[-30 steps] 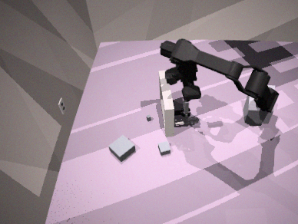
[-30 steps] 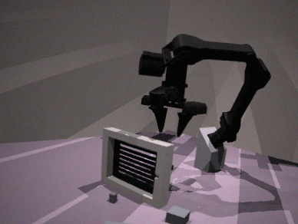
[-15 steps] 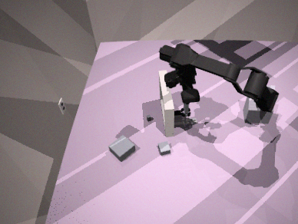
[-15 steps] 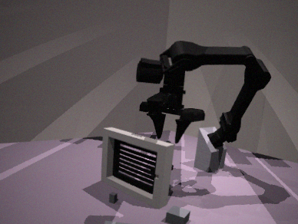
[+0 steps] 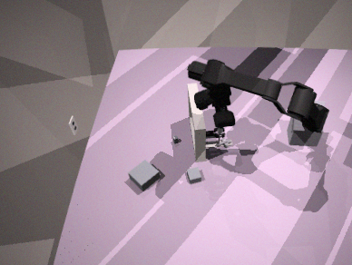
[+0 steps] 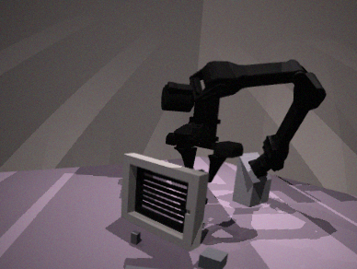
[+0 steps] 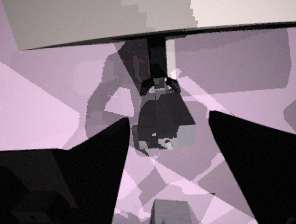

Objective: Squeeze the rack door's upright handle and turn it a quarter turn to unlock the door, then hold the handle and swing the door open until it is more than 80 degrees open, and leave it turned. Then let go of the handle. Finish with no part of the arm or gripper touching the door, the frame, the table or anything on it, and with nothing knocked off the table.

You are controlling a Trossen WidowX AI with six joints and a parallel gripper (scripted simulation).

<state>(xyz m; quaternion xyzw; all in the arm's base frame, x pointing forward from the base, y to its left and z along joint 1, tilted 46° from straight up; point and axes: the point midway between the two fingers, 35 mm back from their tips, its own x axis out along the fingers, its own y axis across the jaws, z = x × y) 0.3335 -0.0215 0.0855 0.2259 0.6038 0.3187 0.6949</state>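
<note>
The rack frame (image 5: 200, 141) (image 6: 160, 165) (image 7: 100, 20) stands upright, pale and boxy. Its dark slatted door (image 6: 163, 201) looks shut, seen through the frame. The handle (image 5: 222, 143) (image 7: 167, 107) stands out from the door side on a dark stem, seen nearly end-on in the wrist view. My gripper (image 6: 201, 174) (image 7: 168, 120) is open and points down above the handle. In the wrist view the handle lies between the two fingertips, with a gap on each side. The fingers look higher than the handle; contact is not visible.
A large grey block (image 5: 144, 173), a small grey block (image 5: 194, 175) (image 6: 213, 258) and a tiny dark block (image 5: 176, 140) (image 6: 135, 238) lie around the frame. A tall grey block (image 5: 304, 137) (image 6: 250, 184) stands by the arm's base. The pink table (image 5: 136, 227) has strong shadows.
</note>
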